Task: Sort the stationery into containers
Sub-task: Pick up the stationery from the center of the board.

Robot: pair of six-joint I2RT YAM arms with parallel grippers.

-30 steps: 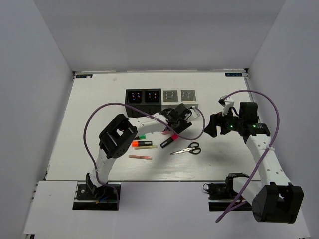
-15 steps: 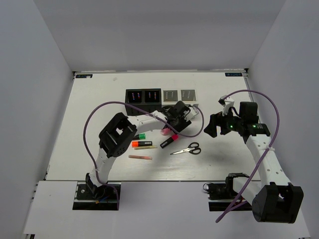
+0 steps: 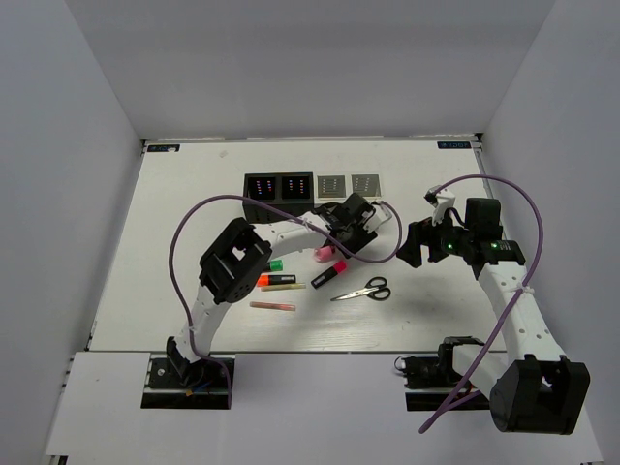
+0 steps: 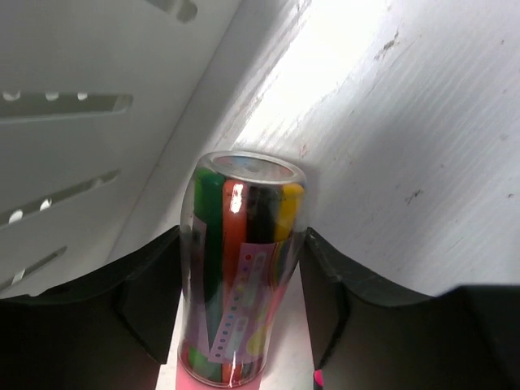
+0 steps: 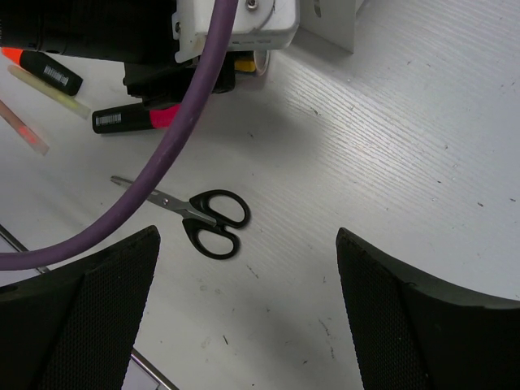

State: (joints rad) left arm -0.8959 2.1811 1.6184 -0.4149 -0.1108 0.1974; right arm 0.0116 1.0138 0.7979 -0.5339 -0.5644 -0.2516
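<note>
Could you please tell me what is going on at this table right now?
Two robot arms are over a table with stationery and a row of four boxes. The left arm's fingers grip a clear tube of coloured sticks close to the white boxes. The right arm's fingers hover open and empty over the table, near the black scissors. The highlighters, two thin sticks and the scissors lie on the table.

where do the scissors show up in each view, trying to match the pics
Top external: scissors lie just right of centre, handles pointing right.
Left wrist: not in it.
Right wrist: scissors lie left of centre, handles towards the bottom right.
Shared landmark: the pink-ended highlighter, just beyond the blade tips.
</note>
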